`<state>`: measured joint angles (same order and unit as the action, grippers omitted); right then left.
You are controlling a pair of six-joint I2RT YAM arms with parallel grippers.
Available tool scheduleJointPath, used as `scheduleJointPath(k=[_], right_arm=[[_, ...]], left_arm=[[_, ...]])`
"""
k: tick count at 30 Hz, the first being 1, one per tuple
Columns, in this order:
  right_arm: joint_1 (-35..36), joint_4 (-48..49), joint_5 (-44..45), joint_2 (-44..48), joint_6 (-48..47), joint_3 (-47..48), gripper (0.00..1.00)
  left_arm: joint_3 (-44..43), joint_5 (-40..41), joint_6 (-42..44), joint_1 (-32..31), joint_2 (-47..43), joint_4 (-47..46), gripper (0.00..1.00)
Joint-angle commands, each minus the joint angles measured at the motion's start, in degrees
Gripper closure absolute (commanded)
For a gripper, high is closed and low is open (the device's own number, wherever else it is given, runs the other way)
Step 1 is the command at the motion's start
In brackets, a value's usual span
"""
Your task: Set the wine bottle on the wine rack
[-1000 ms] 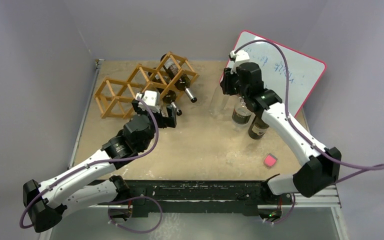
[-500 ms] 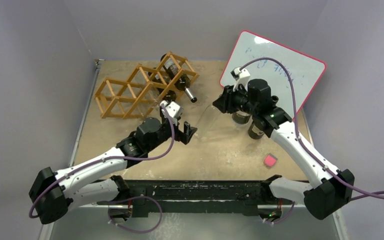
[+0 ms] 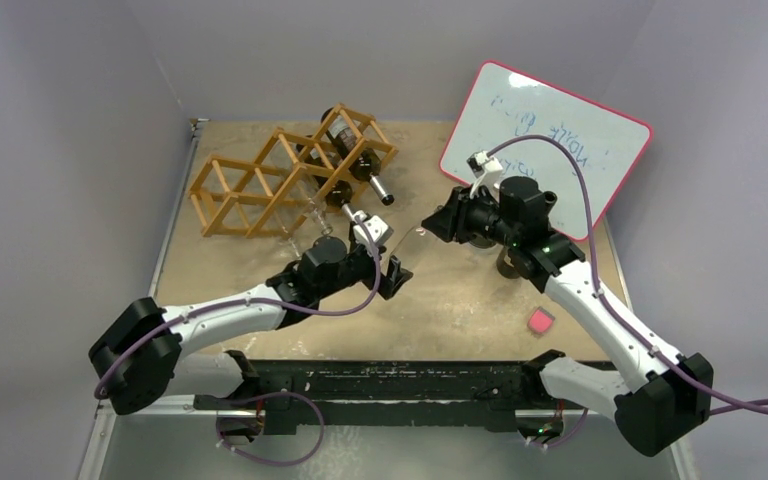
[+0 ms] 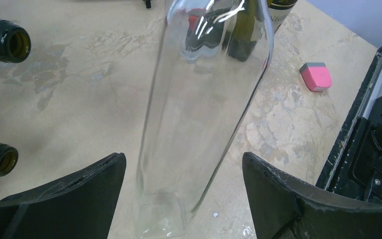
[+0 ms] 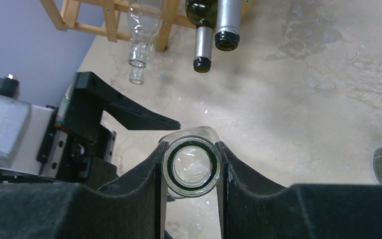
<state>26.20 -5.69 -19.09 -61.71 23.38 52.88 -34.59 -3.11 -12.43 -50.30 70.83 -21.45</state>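
Observation:
A clear glass wine bottle point(image 3: 415, 240) hangs tilted over the middle of the table, its base toward the left arm. My right gripper point(image 5: 191, 167) is shut on its neck just below the open mouth point(image 5: 191, 151). My left gripper point(image 4: 184, 189) is open, one finger on each side of the bottle's lower body point(image 4: 204, 99), with a gap on both sides. The wooden wine rack point(image 3: 260, 185) stands at the back left, beyond the left gripper point(image 3: 392, 262). It holds two dark bottles point(image 3: 355, 160) and two clear ones point(image 5: 139, 45), necks pointing out.
A whiteboard point(image 3: 550, 130) leans at the back right. A dark bottle and a clear one with a dark label stand behind the right arm. A pink eraser point(image 3: 538, 321) lies near the front right edge. The necks of the racked bottles point(image 4: 5, 44) stick out to the left gripper's left.
The left arm swung from the rack to the right, and its jaws now straddle the clear bottle. The right arm tipped that bottle down and leftward. The left jaws narrowed a little.

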Motion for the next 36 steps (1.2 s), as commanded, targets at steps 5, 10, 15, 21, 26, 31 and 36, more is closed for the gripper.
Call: scheduleJointPath(k=[5, 10, 15, 21, 26, 31, 36], right_arm=[[0.05, 9.58, -1.65, 2.3, 6.39, 1.16, 1.0], [0.06, 10.94, -2.69, 2.49, 8.8, 0.53, 1.0], [0.08, 11.38, -3.71, 3.1, 9.7, 0.26, 1.0], [0.07, 11.76, -4.1, 3.67, 10.0, -0.15, 1.0], [0.07, 12.59, -6.06, 3.68, 10.6, -0.84, 1.0], [0.08, 12.31, -6.04, 4.62, 10.64, -1.19, 1.0], [0.04, 12.09, -6.41, 5.1, 10.73, -1.55, 1.0]], left_arm=[[-1.11, 2.33, 7.02, -1.88, 4.14, -7.45, 0.18], [-1.47, 8.12, 13.95, -4.01, 4.6, -6.87, 0.3], [-2.34, 9.85, 20.11, -6.57, 4.93, -2.92, 0.34], [-1.41, 10.5, 23.69, -8.17, 3.26, -2.12, 0.36], [-2.93, 10.71, 27.26, -8.86, 4.45, 0.44, 0.33], [-3.39, 11.85, 26.96, -8.93, 4.92, 0.54, 0.28], [-3.63, 14.2, 26.24, -8.93, 5.11, -0.04, 0.42]])
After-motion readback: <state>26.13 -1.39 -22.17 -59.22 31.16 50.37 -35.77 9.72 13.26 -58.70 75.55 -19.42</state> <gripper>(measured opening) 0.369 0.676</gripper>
